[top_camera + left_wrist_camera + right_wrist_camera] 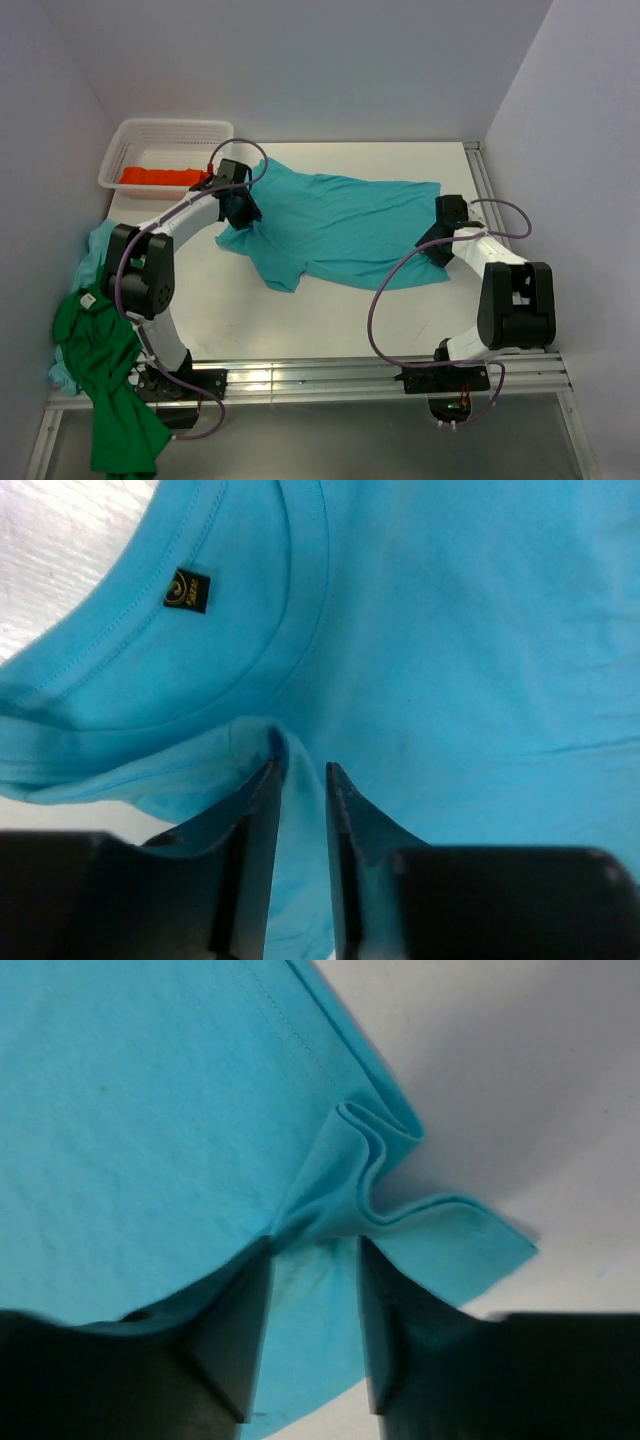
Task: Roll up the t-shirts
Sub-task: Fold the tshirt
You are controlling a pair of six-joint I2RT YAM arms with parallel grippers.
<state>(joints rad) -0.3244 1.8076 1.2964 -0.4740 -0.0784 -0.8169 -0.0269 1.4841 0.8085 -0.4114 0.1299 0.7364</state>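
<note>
A turquoise t-shirt lies spread flat across the middle of the table. My left gripper is down on its left end beside the collar. Its jaws stand slightly open, with a raised ridge of the turquoise t-shirt between them. My right gripper is down on the shirt's right hem. It is open, with the turquoise t-shirt lying between the fingers and a small crumpled fold just past the tips. A green t-shirt and another turquoise one lie heaped at the left edge.
A white mesh basket stands at the back left with an orange-red t-shirt inside. A metal rail runs along the near edge by the arm bases. Grey walls close in on the left, back and right.
</note>
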